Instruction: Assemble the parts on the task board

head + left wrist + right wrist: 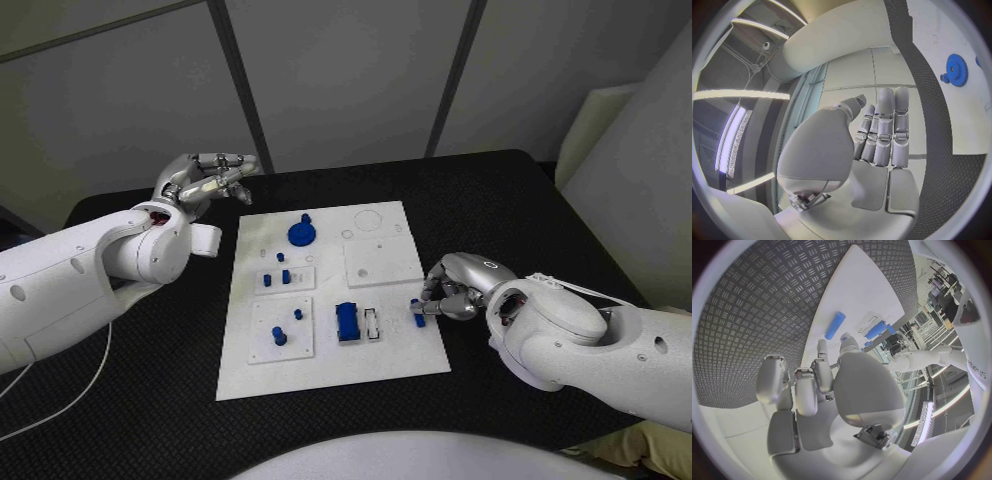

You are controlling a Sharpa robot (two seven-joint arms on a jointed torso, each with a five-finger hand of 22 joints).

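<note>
- Right hand (447, 292): at board (389, 355) right edge, reaching for a blue peg (420, 316)
- Left hand (214, 176): beyond board's far left corner, fingers together, empty
- Blue gear (302, 234): on board

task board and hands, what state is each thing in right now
task board: flat on the black table, parts on it.
blue gear: sits on the board's far part.
blue block: on the board, untouched.
blue peg: at the right hand's fingers, by the board's edge.
left hand: raised, holds nothing.
right hand: curled at the peg.
</note>
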